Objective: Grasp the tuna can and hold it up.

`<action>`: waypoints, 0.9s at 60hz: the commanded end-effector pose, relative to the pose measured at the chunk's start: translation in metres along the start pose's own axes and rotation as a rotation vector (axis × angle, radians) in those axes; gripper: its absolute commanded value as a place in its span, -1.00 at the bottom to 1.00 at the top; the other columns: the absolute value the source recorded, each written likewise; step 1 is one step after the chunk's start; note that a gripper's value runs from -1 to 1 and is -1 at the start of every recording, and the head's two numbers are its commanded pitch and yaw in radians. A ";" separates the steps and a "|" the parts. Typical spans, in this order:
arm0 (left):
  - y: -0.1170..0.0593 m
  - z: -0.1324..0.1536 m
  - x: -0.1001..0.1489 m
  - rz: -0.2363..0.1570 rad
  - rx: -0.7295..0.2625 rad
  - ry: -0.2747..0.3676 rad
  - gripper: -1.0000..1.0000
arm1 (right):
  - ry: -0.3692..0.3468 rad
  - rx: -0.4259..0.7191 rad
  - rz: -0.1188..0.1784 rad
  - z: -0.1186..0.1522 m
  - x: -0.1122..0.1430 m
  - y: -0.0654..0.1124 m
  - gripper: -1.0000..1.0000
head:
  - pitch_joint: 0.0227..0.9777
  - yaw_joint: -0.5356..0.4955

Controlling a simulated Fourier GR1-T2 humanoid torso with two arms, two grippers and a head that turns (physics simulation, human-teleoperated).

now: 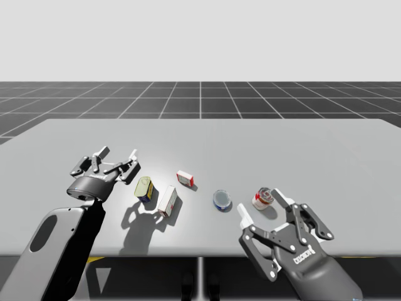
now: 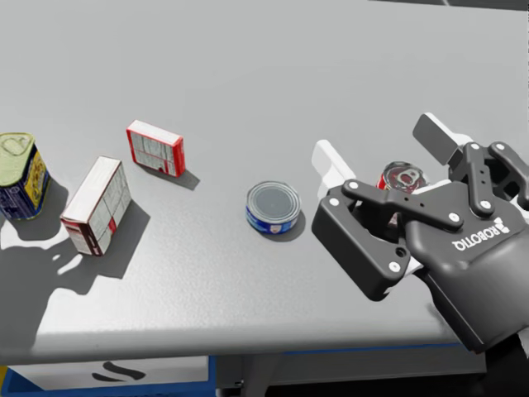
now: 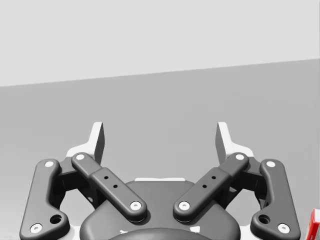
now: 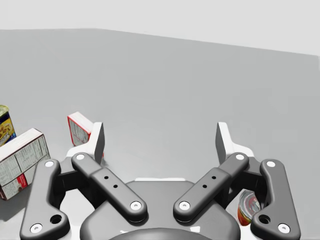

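Note:
The tuna can is a low blue can with a grey lid, standing on the grey table in front of me. My right gripper hovers open just to the right of it, nothing between its fingers. A red and white can stands under the gripper, partly hidden by it. My left gripper is open and empty at the table's left, far from the tuna can.
Left of the tuna can lie a small red and white box, a longer white box and a yellow and blue can. The table's front edge runs close below the cans.

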 end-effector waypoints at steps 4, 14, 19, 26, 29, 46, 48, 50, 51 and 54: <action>0.000 0.000 0.000 0.000 -0.002 -0.003 -1.00 | 0.093 0.049 0.014 -0.002 -0.030 0.018 -1.00 | 0.83 -0.22; 0.000 0.000 0.000 0.001 -0.001 -0.004 -1.00 | 0.159 0.054 0.005 -0.017 -0.052 0.018 -1.00 | 0.83 -0.21; -0.001 0.000 0.000 0.000 -0.001 -0.004 -1.00 | 0.191 0.058 0.008 -0.026 -0.063 0.018 -1.00 | 0.83 -0.21; -0.001 0.000 0.000 -0.003 -0.002 -0.005 -1.00 | 0.233 0.050 0.025 -0.039 -0.078 0.018 -1.00 | 0.83 -0.21; -0.002 0.000 0.000 -0.005 -0.004 -0.006 -1.00 | 0.247 0.045 0.034 -0.045 -0.084 0.017 -1.00 | 0.83 -0.21; -0.001 0.000 0.000 -0.006 -0.003 -0.007 -1.00 | 0.307 0.012 0.046 -0.074 -0.109 0.015 -1.00 | 0.82 -0.21; -0.001 0.000 0.000 -0.006 -0.003 -0.007 -1.00 | 0.314 0.007 0.047 -0.077 -0.111 0.015 -1.00 | 0.82 -0.21; -0.001 0.000 0.000 -0.005 -0.003 -0.007 -1.00 | 0.317 0.001 0.060 -0.081 -0.113 0.014 -1.00 | 0.82 -0.21; -0.001 0.000 0.000 -0.005 -0.003 -0.007 -1.00 | 0.321 -0.006 0.063 -0.083 -0.114 0.013 -1.00 | 0.82 -0.21; -0.001 0.000 0.000 -0.005 -0.003 -0.006 -1.00 | 0.326 -0.017 0.065 -0.086 -0.116 0.013 -1.00 | 0.82 -0.21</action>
